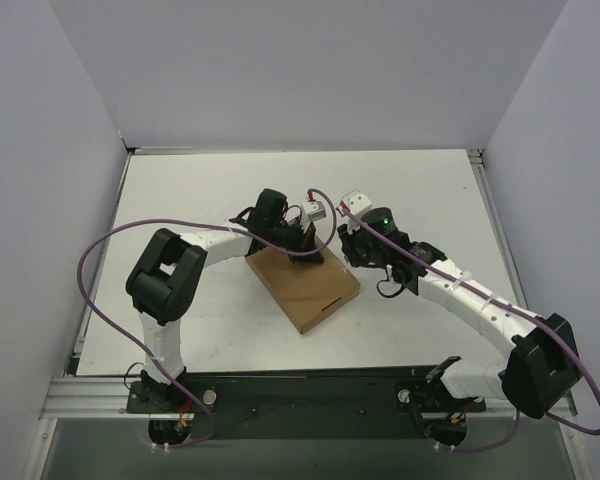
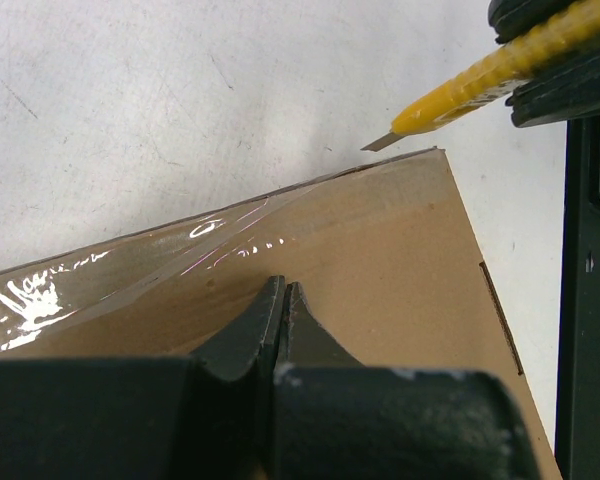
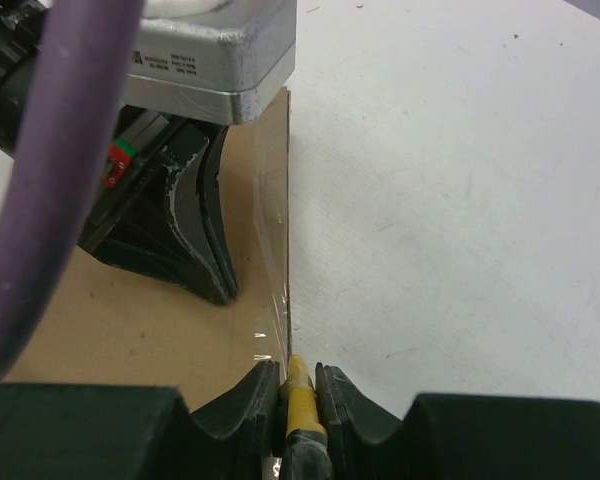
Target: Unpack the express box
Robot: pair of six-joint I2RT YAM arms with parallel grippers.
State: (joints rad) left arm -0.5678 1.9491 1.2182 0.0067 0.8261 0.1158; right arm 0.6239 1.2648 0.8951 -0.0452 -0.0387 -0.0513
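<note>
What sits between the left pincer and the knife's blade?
In the left wrist view: the express box lid, its clear tape strip, then a sliver of bare table before the utility knife.

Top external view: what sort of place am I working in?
Probably a lab robot test cell: a white table boxed in by plain white walls, robot arms bolted at its near edge, one flat brown cardboard box as workpiece.

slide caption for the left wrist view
Shut left end effector on the taped box, yellow knife tip beside its corner
</note>
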